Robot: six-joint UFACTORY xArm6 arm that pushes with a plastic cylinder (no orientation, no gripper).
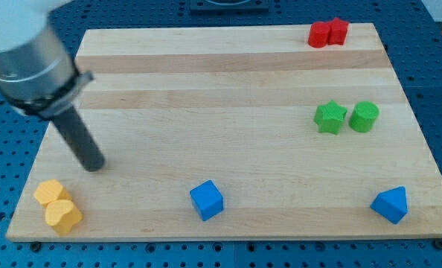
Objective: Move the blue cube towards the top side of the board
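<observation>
The blue cube [207,199] sits near the view's bottom edge of the wooden board [228,89], a little left of centre. My tip [94,164] rests on the board at the view's left, well to the left of the blue cube and slightly higher in the view, apart from it. The rod rises up-left to the grey arm body at the view's top left corner.
Two yellow blocks [57,206] touch each other at the bottom left, just below my tip. A blue wedge-shaped block [390,204] sits at the bottom right. A green star [330,117] and green cylinder [364,116] stand at the right. Two red blocks [328,33] sit at the top right.
</observation>
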